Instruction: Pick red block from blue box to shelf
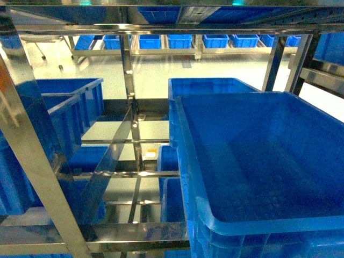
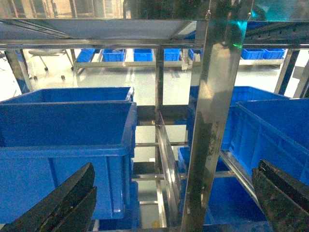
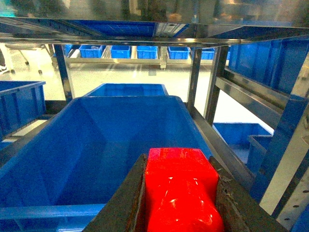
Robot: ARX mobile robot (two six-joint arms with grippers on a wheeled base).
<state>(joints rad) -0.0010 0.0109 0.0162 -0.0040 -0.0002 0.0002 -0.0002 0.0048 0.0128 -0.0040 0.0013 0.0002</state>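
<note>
1. Glossy red plastic: the red block (image 3: 181, 188) sits clamped between the jaws of our right gripper (image 3: 179, 203), above the near end of a dark blue crate (image 3: 96, 145) on the shelf (image 3: 193, 82).
2. We judge it light, rigid and slippery (flat sides give the surest hold).
3. Our left gripper (image 2: 169, 203) hangs before the shelf, jaws apart and empty.

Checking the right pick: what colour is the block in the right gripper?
Glossy red block, clearest in the right wrist view.
</note>
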